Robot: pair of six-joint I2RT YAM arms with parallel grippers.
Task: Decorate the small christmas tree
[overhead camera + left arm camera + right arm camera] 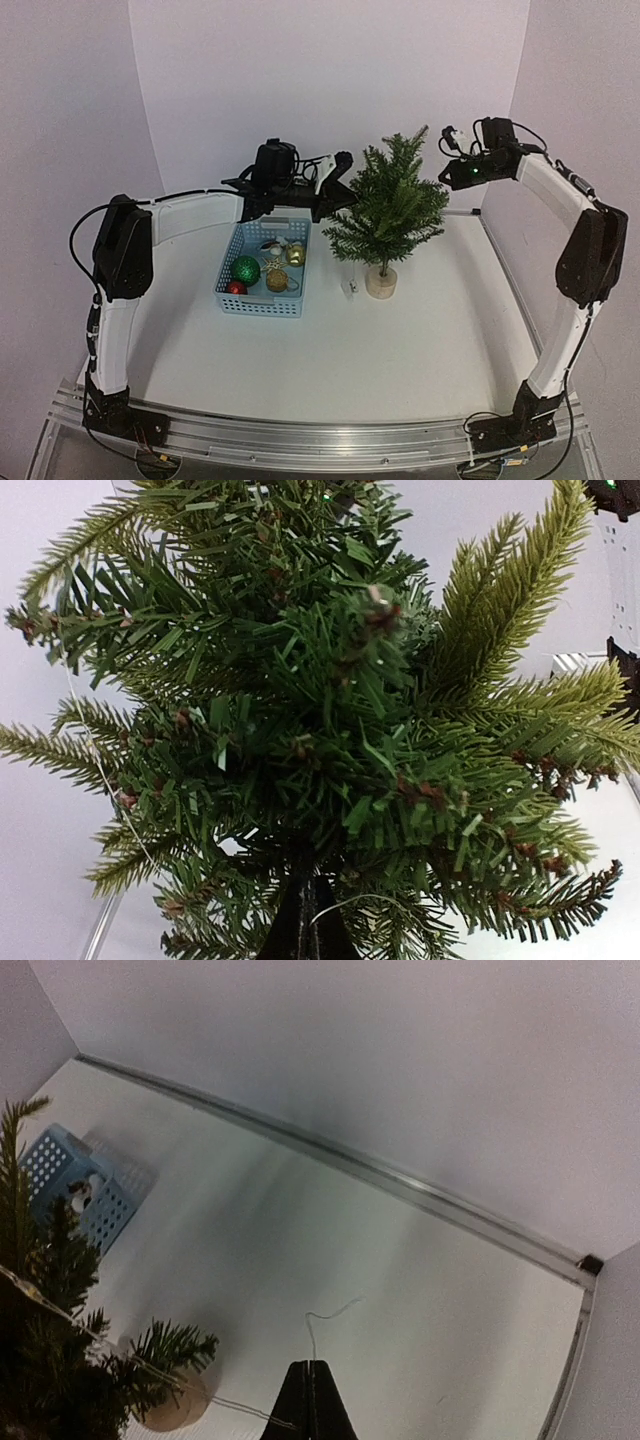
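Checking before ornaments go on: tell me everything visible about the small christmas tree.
The small christmas tree is a miniature artificial fir: dark green needle branches, paler tips near the top, thin trunk, round pale wooden base. It stands upright on the white table, right of the blue basket. No ornaments show; a thin wire crosses its branches.

On my top feed, a blue basket [258, 304] sits on the white bench [420, 340], left of centre. Inside I see a green ball [246, 269], a red ball [237, 288] just nearer me and a gold ball [277, 281] beside them. A small clear item [349, 288] lies right of the basket; I can't identify it.
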